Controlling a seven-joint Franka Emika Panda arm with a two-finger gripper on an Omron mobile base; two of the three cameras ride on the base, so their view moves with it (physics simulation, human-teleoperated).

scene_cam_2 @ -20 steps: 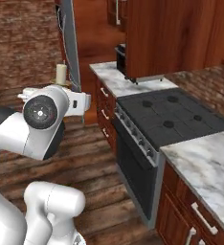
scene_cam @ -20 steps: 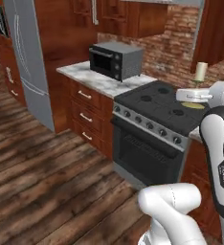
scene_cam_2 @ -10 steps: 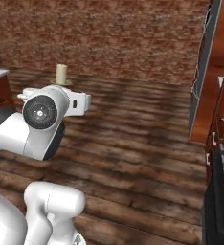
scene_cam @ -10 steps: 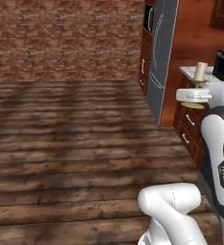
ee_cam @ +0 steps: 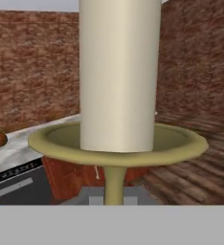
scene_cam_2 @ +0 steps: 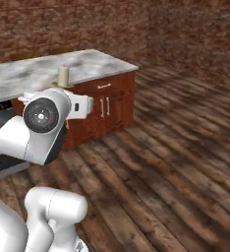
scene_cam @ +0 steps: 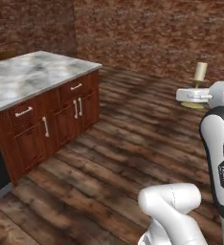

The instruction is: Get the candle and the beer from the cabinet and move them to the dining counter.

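At the left we saw the dining counter point(scene_cam: 37, 79), its marble top within sight. Further right, we carried the candle point(scene_cam: 199, 72) upright above the plank floor point(scene_cam: 133, 143), our gripper point(scene_cam: 193, 95) clamped on its slim brass stem. We judged it light, rigid and top-heavy; the stem below the saucer was the sensible hold.

Both base views look forward over the dining counter point(scene_cam: 32, 76); hand view sits close.
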